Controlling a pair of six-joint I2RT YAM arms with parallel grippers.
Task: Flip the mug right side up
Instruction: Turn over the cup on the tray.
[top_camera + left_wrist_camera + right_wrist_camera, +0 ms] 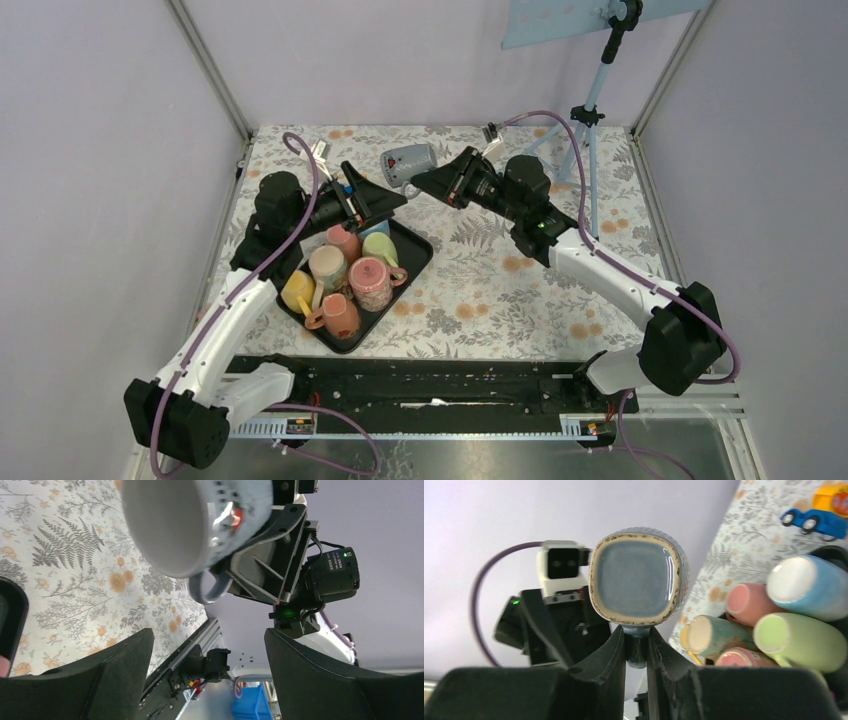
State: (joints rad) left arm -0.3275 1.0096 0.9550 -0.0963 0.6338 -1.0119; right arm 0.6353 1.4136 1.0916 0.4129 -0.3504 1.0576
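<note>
On the near edge of a table (500,290) covered in a fern-and-flower cloth, two white arms reach toward the far middle. The left arm (225,320) leans over a black tray (418,250) that holds a cluster of mugs (345,280) in pink, green, yellow and cream. The right arm (600,270) stretches in from the other side. A pale blue tripod (590,110) stands at the far right corner.

Between the two grippers, just beyond the tray, a blue-grey mug (408,160) is held on its side. Its squarish base faces the right wrist camera and its white mouth faces the left one. The right gripper (636,635) pinches the mug's handle between its fingers. The left gripper (207,650) has its jaws spread wide with nothing between them, and the mug's mouth is just ahead.

A blue and yellow toy car (819,510) sits on the cloth. The mug's wall carries small dots and a red mark, too blurred to read.
</note>
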